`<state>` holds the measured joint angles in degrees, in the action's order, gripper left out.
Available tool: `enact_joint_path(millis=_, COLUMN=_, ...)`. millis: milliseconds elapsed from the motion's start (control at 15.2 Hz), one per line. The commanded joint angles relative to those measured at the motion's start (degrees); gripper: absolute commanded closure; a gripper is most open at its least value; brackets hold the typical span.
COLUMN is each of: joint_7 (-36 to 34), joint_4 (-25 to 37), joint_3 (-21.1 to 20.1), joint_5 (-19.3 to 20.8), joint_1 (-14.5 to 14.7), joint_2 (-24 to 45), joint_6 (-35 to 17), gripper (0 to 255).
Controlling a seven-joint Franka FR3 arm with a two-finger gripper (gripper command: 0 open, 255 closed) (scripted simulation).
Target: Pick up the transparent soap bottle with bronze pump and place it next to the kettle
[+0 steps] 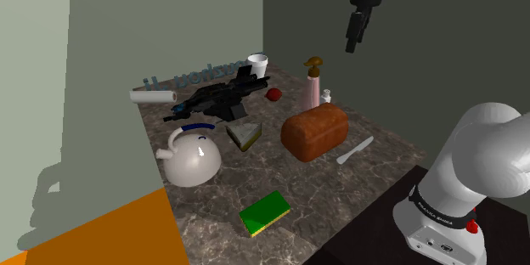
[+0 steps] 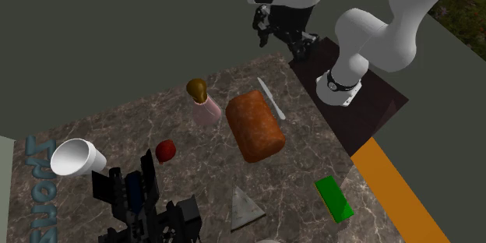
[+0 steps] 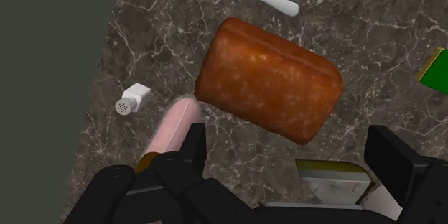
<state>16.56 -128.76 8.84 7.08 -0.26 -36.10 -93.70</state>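
I hold my gripper (image 1: 353, 36) open high above the soap bottle (image 1: 309, 90), probably to allow a clear descent beside the bread loaf (image 1: 314, 132).

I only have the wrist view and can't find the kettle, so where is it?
Observer: In the shoulder view the kettle stands at the counter's left, nearer the camera than the bottle.
Operator: How high is the gripper?
Observer: The gripper hangs well above the bottle, not touching it.
Operator: What's beside the kettle?
Observer: A wedge lies between it and the loaf.
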Motion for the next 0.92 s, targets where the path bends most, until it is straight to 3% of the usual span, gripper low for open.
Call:
enact_joint_path(millis=0, joint_7=3.64, joint_4=1.66, joint_3=2.81, joint_5=-0.15, joint_1=0.13, joint_2=3.55, joint_6=-1.95, gripper=0)
enact_joint_path(millis=462, joint_7=16.59, joint_4=9.64, joint_3=11.69, joint_5=-4.18, joint_1=1.19, joint_2=18.05, joint_6=-7.27, gripper=0)
enact_joint_path(millis=858, joint_7=28.99, joint_4=20.17, joint_3=17.52, joint_5=-12.18, joint_1=1.07, joint_2=33.23, joint_6=-8.49, gripper=0)
